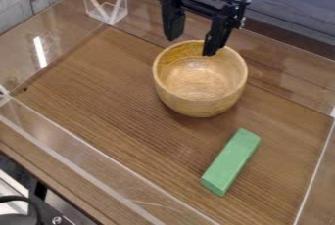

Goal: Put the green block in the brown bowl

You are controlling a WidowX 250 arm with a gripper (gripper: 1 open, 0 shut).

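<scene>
Wood-grain table [118,92] fills the view, fenced by low clear walls [53,33]. On it, toward the far side, sits the brown bowl [201,78], empty. Above the bowl's far rim hangs the black gripper [193,35], pointing down, jaws spread wide and holding nothing. Well apart from the jaws, the green block [230,161] lies flat on the table, nearer the camera than the bowl.

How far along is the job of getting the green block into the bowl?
Nothing looks done: the green block lies on the table, apart from the empty brown bowl. In hand: the pincer hangs open above the bowl's far rim, holding nothing. Left: grasping, carrying and dropping the block in.
</scene>
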